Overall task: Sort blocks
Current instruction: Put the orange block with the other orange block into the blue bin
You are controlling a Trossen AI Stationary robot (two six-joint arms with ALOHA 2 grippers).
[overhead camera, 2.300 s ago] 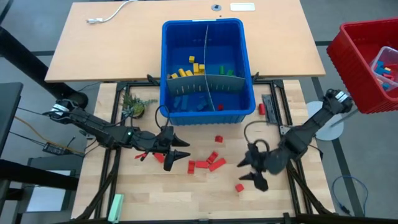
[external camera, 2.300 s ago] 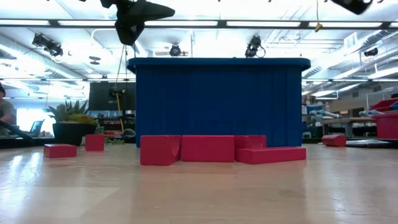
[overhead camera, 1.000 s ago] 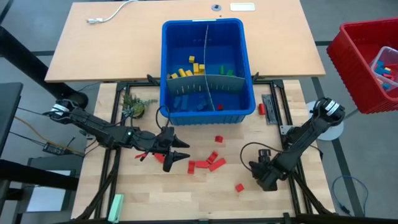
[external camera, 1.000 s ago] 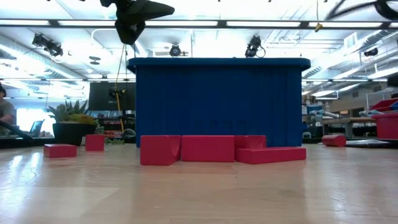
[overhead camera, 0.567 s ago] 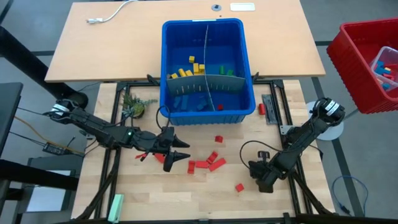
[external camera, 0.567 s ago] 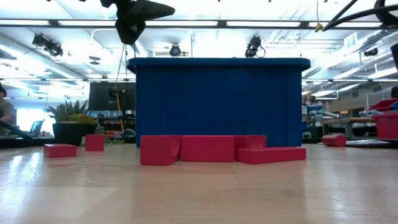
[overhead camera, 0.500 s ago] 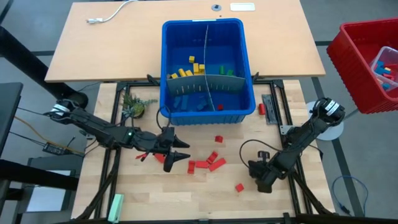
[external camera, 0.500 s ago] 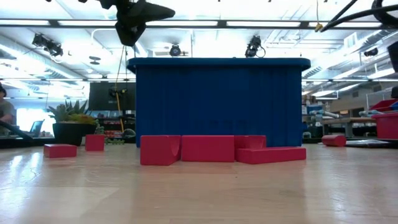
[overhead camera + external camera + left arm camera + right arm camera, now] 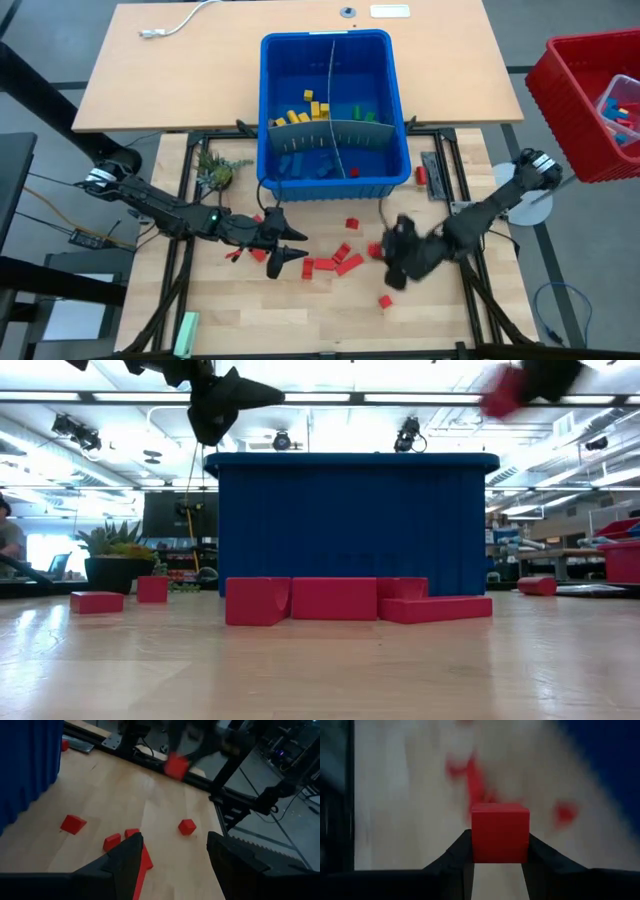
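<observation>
Right gripper (image 9: 498,851) clamps seemingly unmarked red block (image 9: 500,832).

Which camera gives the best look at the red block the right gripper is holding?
The right wrist view: the red block sits large and centred between the right gripper's fingers. The left wrist view shows it small and far off, the low view a blurred corner, the high view barely anything.

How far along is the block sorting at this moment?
Partly done. The blue bin already holds yellow, green and blue blocks in separate compartments. In hand: the right gripper has its jaws shut on a red block, lifted off the table. The left gripper hovers with jaws open by the red cluster. Left: about ten loose red blocks on the table.
</observation>
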